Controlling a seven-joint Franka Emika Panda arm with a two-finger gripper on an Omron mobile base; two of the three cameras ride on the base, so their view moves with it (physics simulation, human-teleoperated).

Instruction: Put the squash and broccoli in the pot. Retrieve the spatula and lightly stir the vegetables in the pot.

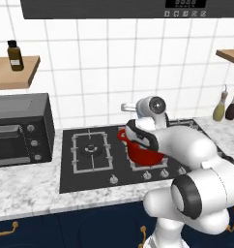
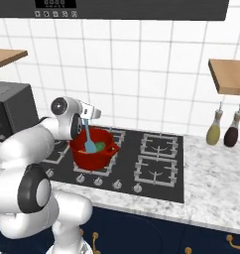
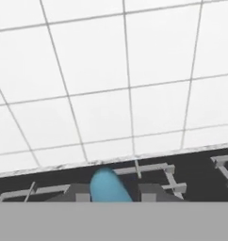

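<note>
While the marbled grey tabletop (image 2: 211, 171) ran beneath a white tiled wall (image 2: 156, 74), the red pot (image 2: 94, 154) sat on a front burner of the black hob (image 2: 156, 166), with the broccoli (image 2: 100, 147) inside. The end effector (image 2: 86, 120) was pinched tight on the light-blue spatula (image 2: 89, 140), whose blade dipped into the pot. A black oven (image 1: 20, 128) stood at the left, two bottles (image 2: 223, 130) at the right.
</note>
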